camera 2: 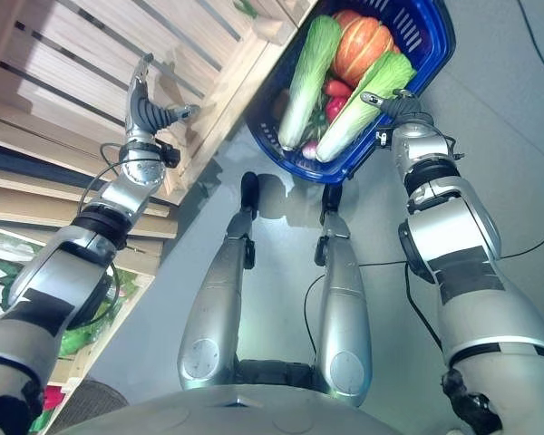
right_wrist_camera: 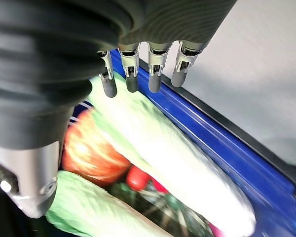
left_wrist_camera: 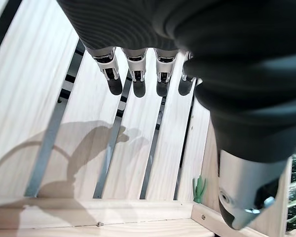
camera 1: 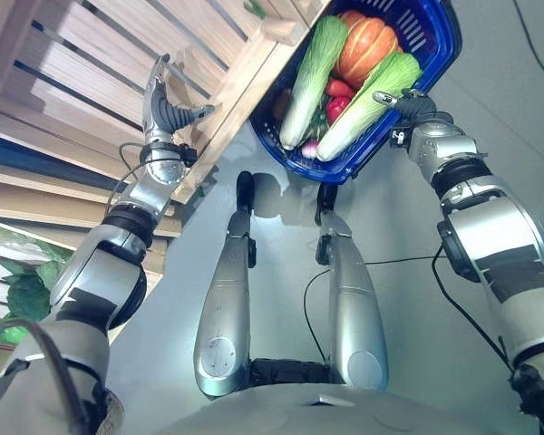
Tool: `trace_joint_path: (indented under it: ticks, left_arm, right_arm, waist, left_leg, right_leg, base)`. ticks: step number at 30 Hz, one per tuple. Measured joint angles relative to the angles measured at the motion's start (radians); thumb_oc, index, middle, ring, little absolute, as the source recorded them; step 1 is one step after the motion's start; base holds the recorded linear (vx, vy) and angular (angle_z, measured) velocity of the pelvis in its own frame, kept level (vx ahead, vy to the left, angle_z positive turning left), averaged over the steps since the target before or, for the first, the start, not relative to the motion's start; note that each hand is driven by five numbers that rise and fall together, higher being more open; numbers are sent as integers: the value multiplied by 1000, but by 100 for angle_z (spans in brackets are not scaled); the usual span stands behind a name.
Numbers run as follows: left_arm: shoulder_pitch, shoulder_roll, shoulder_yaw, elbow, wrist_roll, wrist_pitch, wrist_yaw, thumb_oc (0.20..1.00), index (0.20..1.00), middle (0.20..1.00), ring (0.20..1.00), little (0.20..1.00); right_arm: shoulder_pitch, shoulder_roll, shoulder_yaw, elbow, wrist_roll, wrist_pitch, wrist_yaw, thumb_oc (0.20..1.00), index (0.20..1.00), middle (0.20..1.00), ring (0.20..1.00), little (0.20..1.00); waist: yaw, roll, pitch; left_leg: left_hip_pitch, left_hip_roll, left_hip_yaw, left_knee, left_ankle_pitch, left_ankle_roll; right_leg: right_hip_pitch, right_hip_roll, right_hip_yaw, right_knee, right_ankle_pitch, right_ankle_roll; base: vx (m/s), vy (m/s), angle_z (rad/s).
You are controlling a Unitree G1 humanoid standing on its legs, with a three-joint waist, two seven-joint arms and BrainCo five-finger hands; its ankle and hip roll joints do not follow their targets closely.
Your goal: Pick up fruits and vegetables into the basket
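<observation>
**A:** Right hand (camera 1: 406, 101): status?

**B:** Fingers (right_wrist_camera: 154, 82) straight and relaxed, holding nothing. It sits over the near rim of the blue basket (camera 1: 435, 56), just above one of the cabbages.

**A:** Basket contents, itemised.

**B:** Two long napa cabbages: one cabbage (camera 1: 313, 77) on the left side, a second cabbage (camera 1: 370, 102) on the right, lying under the right hand. An orange pumpkin (camera 1: 367, 47) between their leafy ends, at the far side. Red peppers (camera 1: 337, 98) in the gap between the two cabbages. Some smaller green and pink items lie lower down; too small to tell what they are.

**A:** Basket location?

**B:** On the grey floor (camera 1: 490, 82), beside the corner of the wooden slatted crate (camera 1: 82, 72).

**A:** Left hand (camera 1: 161, 107)?

**B:** Raised in front of the crate's slats, fingers (left_wrist_camera: 137, 84) extended and thumb apart, nothing in it.

**A:** Other stock?

**B:** Leafy greens (camera 1: 23, 290) on a lower shelf at the robot's left.
</observation>
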Motion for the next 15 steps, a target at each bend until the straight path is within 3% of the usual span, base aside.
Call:
trace_joint_path:
  ticks: [6, 13, 15]
  left_arm:
    - [143, 8, 17, 0, 9, -12, -65, 1000, 1000, 1000, 1000, 1000]
    - [324, 37, 49, 0, 33, -21, -175, 1000, 1000, 1000, 1000, 1000]
    - [411, 21, 57, 0, 46, -21, -203, 1000, 1000, 1000, 1000, 1000]
  right_arm:
    - [142, -24, -18, -48, -52, -67, -23, 1000, 1000, 1000, 1000, 1000]
    - [387, -52, -135, -144, -62, -175, -22, 1000, 1000, 1000, 1000, 1000]
    - [500, -48, -149, -161, -75, -204, -19, 1000, 1000, 1000, 1000, 1000]
  waist:
    - [3, 9, 1]
    - [5, 33, -12]
    - [3, 41, -71]
  left_leg:
    - [207, 1, 9, -105, 15, 19]
    - [416, 10, 23, -204, 14, 28]
    - [455, 14, 23, -232, 1, 25]
  right_leg:
    - [215, 0, -10, -123, 23, 9]
    - [438, 0, -31, -248, 37, 22]
    - [487, 0, -38, -297, 38, 24]
  base:
    - [-9, 35, 0]
    - [133, 11, 1]
    - [148, 3, 2]
